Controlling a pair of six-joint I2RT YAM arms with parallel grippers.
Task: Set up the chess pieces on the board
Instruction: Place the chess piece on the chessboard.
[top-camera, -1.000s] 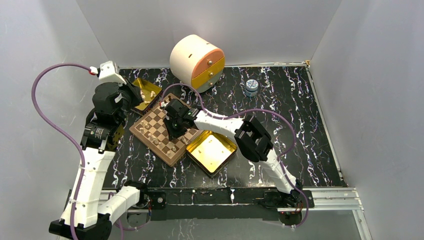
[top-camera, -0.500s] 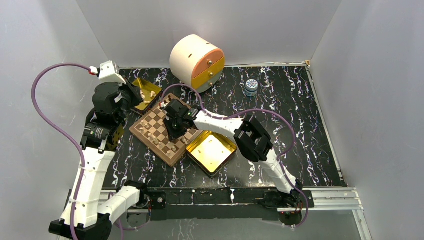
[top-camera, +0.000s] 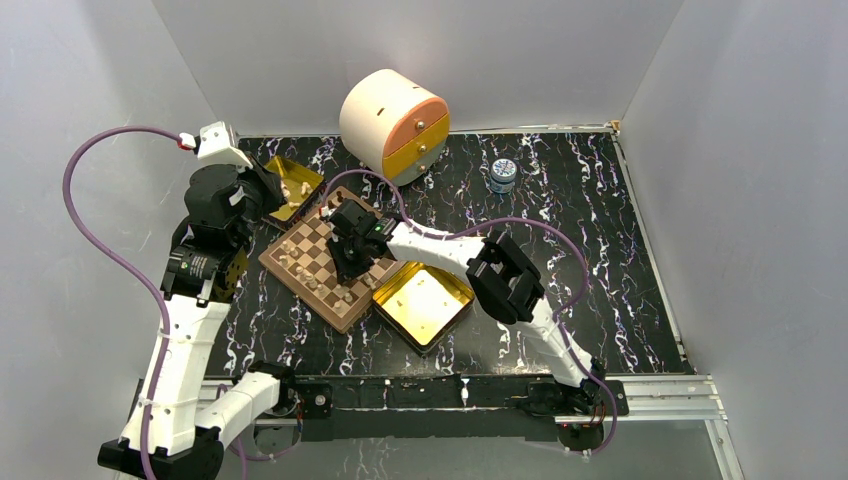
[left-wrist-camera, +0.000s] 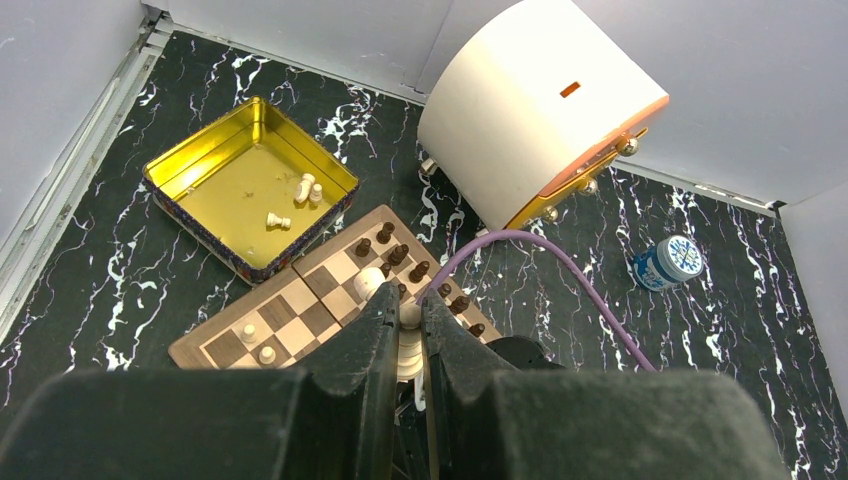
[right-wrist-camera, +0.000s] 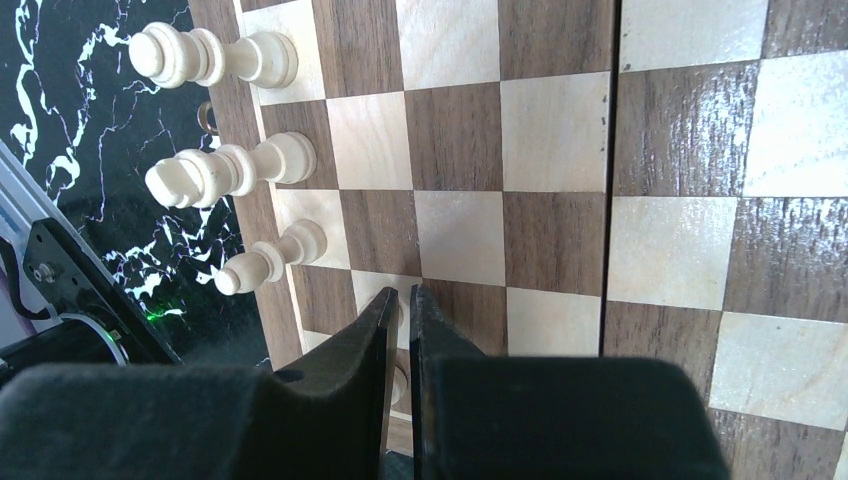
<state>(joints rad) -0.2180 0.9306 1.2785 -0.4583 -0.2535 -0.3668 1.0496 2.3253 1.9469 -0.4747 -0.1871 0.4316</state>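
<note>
We find no writing that we can read: the jar (left-wrist-camera: 668, 262) near the far wall has a blue and white printed lid, too small to make out, and the cream drum (left-wrist-camera: 530, 100) with orange drawer fronts shows only a small orange slot on its top. The board (top-camera: 318, 255) lies cornerwise on the black marbled desk (top-camera: 600, 250), between two gold tins. The left wrist view gives us what the top view hides. There the left end effector (left-wrist-camera: 408, 303) is clamped on a light piece (left-wrist-camera: 408, 345), raised well above board and tin. Below it the left tin (left-wrist-camera: 225, 195) holds three light pieces (left-wrist-camera: 305, 187). Dark pieces (left-wrist-camera: 390, 255) line the board's far edge, and two more light pieces (left-wrist-camera: 250, 333) stand near its left corner. A purple cable (left-wrist-camera: 545, 250) arcs across that view. The right tin (top-camera: 423, 303), just beside the board's near right edge, appears only from above. The right wrist view is the only close one. The right end effector (right-wrist-camera: 402, 295) hangs low over the squares with its fingers pressed almost together. A small pale shape shows between them lower down, and we cannot tell whether it is gripped. Three light pieces (right-wrist-camera: 230, 170) stand in a row along the board's edge at the left of that view. A fold seam (right-wrist-camera: 610, 200) runs straight down the board.
</note>
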